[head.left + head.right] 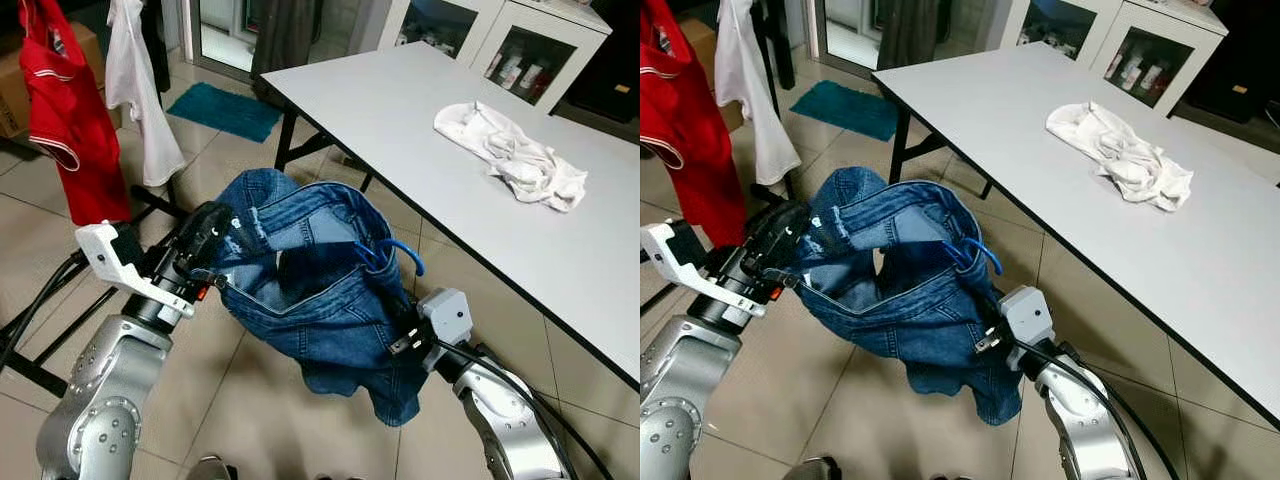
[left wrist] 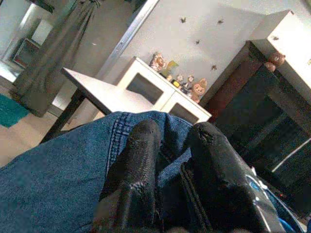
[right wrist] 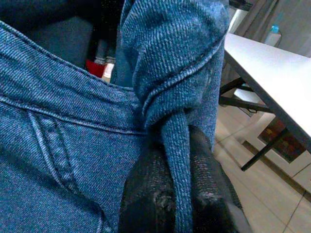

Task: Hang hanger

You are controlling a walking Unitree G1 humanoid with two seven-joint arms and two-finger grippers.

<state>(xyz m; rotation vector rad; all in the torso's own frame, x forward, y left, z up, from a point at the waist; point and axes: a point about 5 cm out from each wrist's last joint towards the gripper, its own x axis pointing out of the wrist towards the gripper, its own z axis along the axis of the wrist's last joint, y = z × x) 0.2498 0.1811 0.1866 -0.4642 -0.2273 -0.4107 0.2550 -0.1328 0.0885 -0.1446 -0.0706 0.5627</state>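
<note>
A pair of blue jeans (image 1: pixel 320 290) hangs in a bundle between my two arms, above the tiled floor. A blue hanger (image 1: pixel 397 253) pokes out of the waistband on the table side. At the left end of the bundle, my left gripper (image 1: pixel 213 243) is shut on the waistband; its black fingers (image 2: pixel 141 165) pinch denim in the left wrist view. My right gripper (image 1: pixel 404 341) is shut on the jeans from the lower right, and a folded strip of denim (image 3: pixel 176 160) runs between its fingers (image 3: pixel 146 199).
A clothes rack stands to my left with a red shirt (image 1: pixel 70 120) and a white garment (image 1: pixel 135 80); its black base bars (image 1: pixel 150 200) lie on the floor. A grey table (image 1: pixel 420 130) with a crumpled white cloth (image 1: pixel 510 155) is on the right. A teal mat (image 1: pixel 225 110) lies beyond.
</note>
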